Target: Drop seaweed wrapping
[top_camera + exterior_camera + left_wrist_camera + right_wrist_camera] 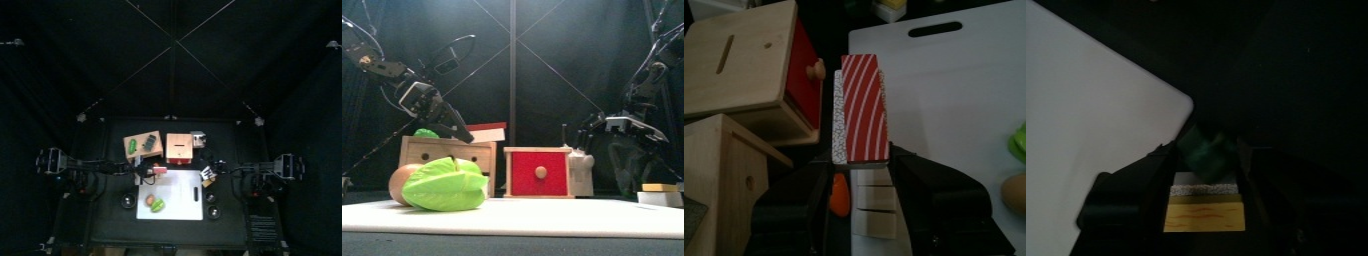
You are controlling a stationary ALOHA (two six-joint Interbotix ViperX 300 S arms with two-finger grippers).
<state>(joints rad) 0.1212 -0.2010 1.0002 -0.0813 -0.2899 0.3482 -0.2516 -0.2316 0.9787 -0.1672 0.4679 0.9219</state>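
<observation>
My right gripper is open around a dark green seaweed wrapping just above a yellow-topped white block, off the corner of the white cutting board. In the top view this gripper is at the board's right edge. My left gripper is shut on a red-and-white striped block and holds it in the air by the wooden boxes. In the front view that block is above the boxes.
A plain wooden box and a red-fronted drawer box stand behind the board. A green leaf piece lies on the board in front of a brown round piece. The yellow-topped block sits at the right.
</observation>
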